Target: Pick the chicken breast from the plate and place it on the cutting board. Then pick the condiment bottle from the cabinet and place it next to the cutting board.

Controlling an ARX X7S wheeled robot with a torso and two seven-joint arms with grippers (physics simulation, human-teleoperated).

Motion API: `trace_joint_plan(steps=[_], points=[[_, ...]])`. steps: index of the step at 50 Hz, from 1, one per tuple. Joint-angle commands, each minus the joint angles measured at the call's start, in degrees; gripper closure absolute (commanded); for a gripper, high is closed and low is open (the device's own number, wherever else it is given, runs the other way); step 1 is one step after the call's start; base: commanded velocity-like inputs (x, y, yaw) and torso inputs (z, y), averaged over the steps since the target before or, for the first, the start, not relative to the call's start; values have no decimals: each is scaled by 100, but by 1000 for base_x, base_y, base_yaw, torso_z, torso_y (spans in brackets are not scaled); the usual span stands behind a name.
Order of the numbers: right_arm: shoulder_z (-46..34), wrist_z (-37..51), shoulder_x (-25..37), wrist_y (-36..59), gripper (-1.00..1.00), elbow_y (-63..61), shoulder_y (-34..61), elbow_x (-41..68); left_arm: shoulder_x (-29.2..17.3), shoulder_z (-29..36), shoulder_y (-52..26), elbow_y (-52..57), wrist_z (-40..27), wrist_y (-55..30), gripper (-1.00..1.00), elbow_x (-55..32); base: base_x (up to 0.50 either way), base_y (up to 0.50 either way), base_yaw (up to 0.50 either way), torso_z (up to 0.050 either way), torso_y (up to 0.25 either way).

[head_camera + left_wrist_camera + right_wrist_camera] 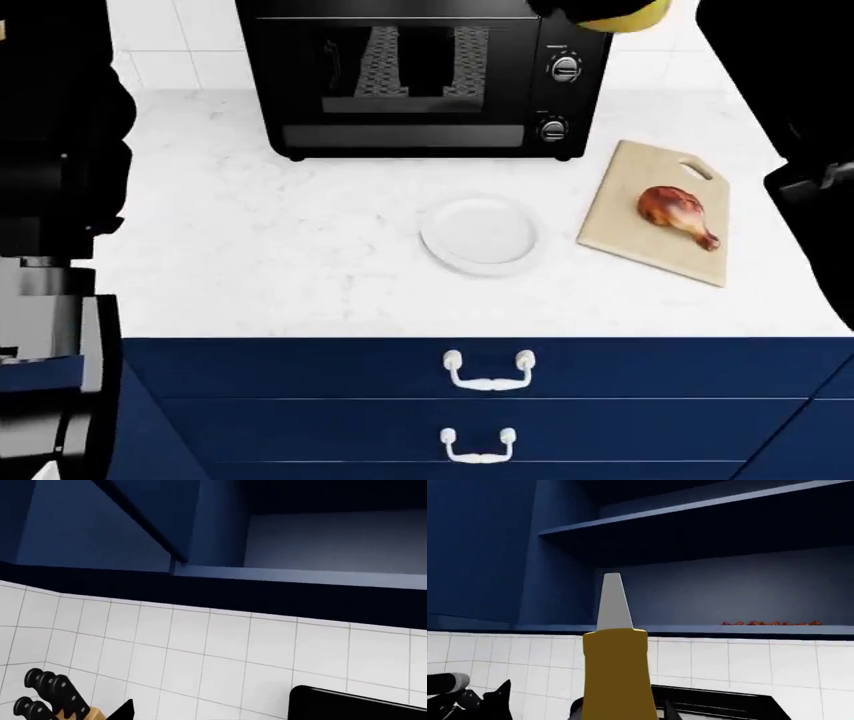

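The chicken breast (678, 215) lies on the cutting board (638, 245), at the right of the counter. To the board's left sits the white plate (481, 235), with nothing on it. My right gripper (620, 713) is shut on the yellow condiment bottle (616, 675), holding it upright with its pale nozzle pointing up, in front of the open cabinet (707, 555). In the head view only the bottle's yellow bottom (625, 16) shows, at the top edge above the black oven's right corner. My left arm (54, 140) is a dark mass at the left. Its jaws do not show.
A black countertop oven (427, 80) stands at the back against the tiled wall. A knife block with black handles (53, 695) is near the wall corner. Small red items (770, 623) lie on the cabinet's lower shelf. Blue drawers with white handles (490, 368) run below the counter edge.
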Motion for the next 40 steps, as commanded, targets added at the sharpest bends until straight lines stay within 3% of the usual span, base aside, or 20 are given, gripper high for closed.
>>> trace_joint_plan(steps=[1,8,13,32,40], points=[[196,43,539,-372,100,-793,-1225,-399,-15,-149,215,274,-96,-43,-100,-157,0,0,0,0,0],[288,-43,767,-712,100,-1125,-2050,-816,94,-364,526,158,-218,195,-100,-307,0,0,0,0,0],[420,-85,959,-979,100,-1323,-2558,-1027,248,-853,821,8,-429,919,-100,-527,0,0,0,0,0],[916,-352,1403,-1960,100,-1578,-4185,-1695,608,-1417,1728,418,191,2184,-100,-1260,0,0,0,0,0],[960,-504,1422,-2175,100,-1527,-4595,-1986,788,-1443,1844,-16,635,2840,-100,-1283,0,0,0,2,0]])
